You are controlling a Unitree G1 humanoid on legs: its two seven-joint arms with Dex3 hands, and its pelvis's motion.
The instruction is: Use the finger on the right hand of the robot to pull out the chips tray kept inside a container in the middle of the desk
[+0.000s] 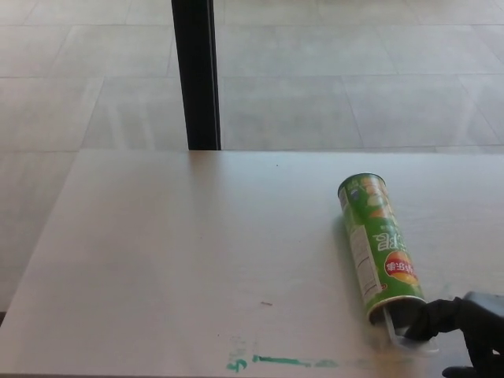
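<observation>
Right hand [465,331] finger seemingly hooking clear tray [409,335] at can [379,244] mouth

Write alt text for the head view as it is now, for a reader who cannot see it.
A green chips can lies on its side on a pale desk, its open end toward the robot. The black right hand has a finger at a clear plastic tray sticking out of that end. Tiled floor and a black post lie beyond.
</observation>
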